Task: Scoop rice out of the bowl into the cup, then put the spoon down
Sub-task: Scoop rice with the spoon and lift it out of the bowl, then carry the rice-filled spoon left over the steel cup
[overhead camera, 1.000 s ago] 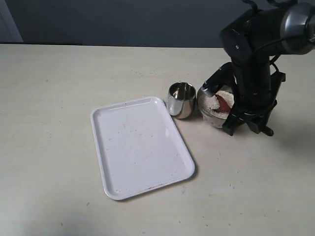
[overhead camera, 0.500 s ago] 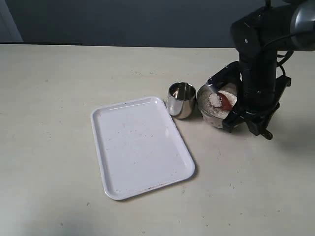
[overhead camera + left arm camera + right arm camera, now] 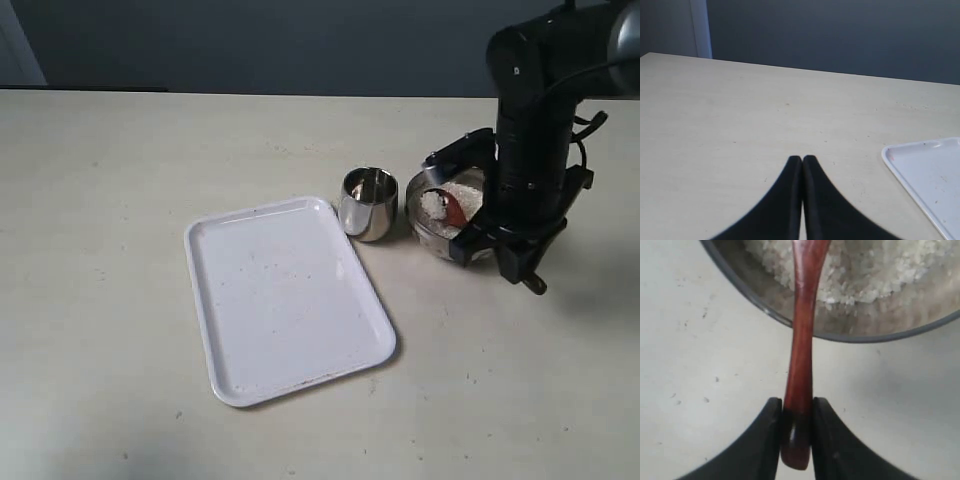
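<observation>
**At the bowl's edge: spoon in the rice, cup not yet served**

At the right side of the table [image 3: 120, 180], the right gripper [image 3: 797, 406] is clamped on the tail end of the spoon [image 3: 802, 330], one finger on each side of the slim handle. The handle crosses the rim of the bowl [image 3: 412, 200], and its reddish head lies low among the rice [image 3: 435, 203]. The head seems to carry a load: the wrist view cuts it off, but the exterior view shows a white heap on it.

The step in hand looks like the scoop itself. The cup [image 3: 368, 205] stands upright just beside the bowl, between it and the white tray [image 3: 285, 300]. Its inside shows only shine, so any rice in it cannot be made out.

The next move probably calls for lifting the spoon head clear of the rim while keeping it level. A short carry sideways to the cup's narrow mouth would follow, then a slow tilt. Held so far back, the spoon may swing, and grains may spill.

The left gripper [image 3: 802, 160] hangs pressed together and empty, well away from the work.
</observation>
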{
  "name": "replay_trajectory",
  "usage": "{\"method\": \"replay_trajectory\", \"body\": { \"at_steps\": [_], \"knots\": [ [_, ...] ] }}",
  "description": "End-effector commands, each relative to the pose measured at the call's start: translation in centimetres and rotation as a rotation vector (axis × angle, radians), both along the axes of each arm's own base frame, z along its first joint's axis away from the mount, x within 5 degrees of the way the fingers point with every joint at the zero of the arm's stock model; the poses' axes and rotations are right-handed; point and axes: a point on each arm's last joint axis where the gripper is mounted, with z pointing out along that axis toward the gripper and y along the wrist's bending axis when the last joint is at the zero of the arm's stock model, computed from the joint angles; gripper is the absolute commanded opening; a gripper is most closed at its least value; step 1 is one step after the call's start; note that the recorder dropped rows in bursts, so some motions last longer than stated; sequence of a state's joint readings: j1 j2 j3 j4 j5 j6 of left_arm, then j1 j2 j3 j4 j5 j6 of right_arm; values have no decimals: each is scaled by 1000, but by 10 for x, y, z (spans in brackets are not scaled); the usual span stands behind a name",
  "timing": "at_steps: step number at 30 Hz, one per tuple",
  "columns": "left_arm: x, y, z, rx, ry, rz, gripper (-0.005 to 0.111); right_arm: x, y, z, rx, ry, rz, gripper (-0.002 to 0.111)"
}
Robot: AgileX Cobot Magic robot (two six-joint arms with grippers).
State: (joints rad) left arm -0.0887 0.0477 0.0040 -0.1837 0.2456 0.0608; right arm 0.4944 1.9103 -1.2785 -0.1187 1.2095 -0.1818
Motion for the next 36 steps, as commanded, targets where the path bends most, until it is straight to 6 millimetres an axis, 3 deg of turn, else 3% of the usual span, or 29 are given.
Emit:
{"method": "replay_trajectory", "body": {
  "at_steps": [1, 13, 25, 36],
  "knots": [
    [0, 0, 3, -7, -17, 4, 1, -1, -3, 13, 18, -23, 11, -1],
    [0, 0, 3, -7, -17, 4, 1, -2, -5, 19, 27, -33, 10, -1],
    [0, 0, 3, -7, -17, 4, 1, 6, -27, 26, 259, 41, -113, -1],
    [0, 0, 3, -7, -17, 4, 1, 5, -26, 33, 278, 29, -117, -1]
  ]
}}
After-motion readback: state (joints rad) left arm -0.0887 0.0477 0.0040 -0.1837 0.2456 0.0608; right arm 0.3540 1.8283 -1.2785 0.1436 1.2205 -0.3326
